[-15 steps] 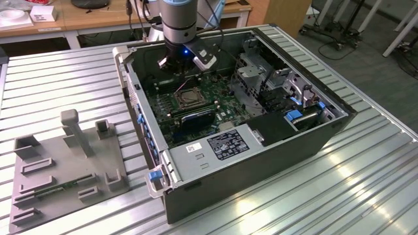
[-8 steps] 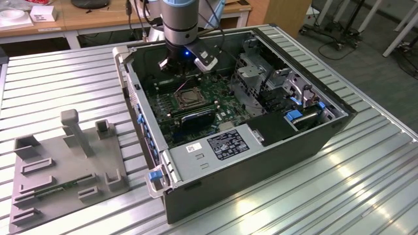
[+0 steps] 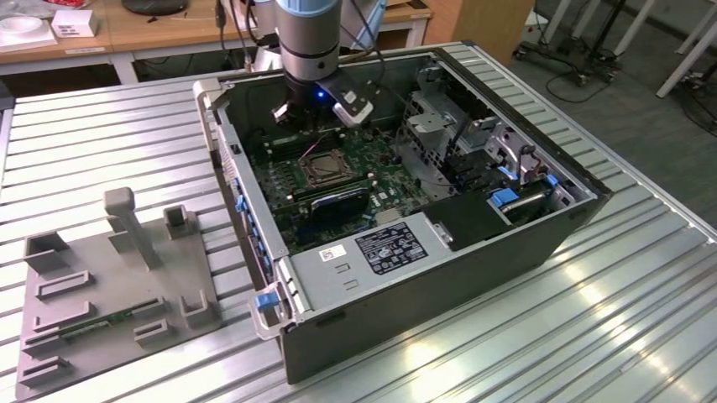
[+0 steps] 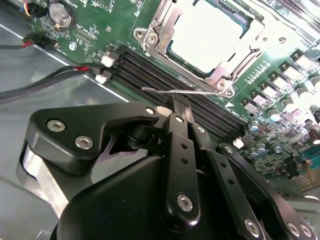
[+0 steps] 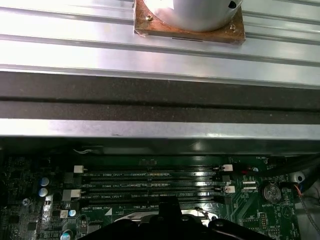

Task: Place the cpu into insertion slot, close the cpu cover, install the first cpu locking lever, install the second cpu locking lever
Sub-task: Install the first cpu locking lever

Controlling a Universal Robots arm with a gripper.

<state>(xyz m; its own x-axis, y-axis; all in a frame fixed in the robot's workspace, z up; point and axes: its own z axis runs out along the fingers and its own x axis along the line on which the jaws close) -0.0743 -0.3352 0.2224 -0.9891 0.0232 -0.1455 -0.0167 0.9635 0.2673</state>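
Black ribbed memory slots run just beside the insertion slot. A thin steel wire locking lever lies between them. The gripper has its matte black fingers closed together, tips at that lever; actual grip unclear. The cpu, a flat pale metal square, sits in the slot, framed by the silvery cpu cover.

The open black computer case stands on the aluminium bench, a grey fixture plate to the exterior view's left. Inside, on the green motherboard, the silvery square cpu sits in the metal-framed insertion slot beside black memory slots.
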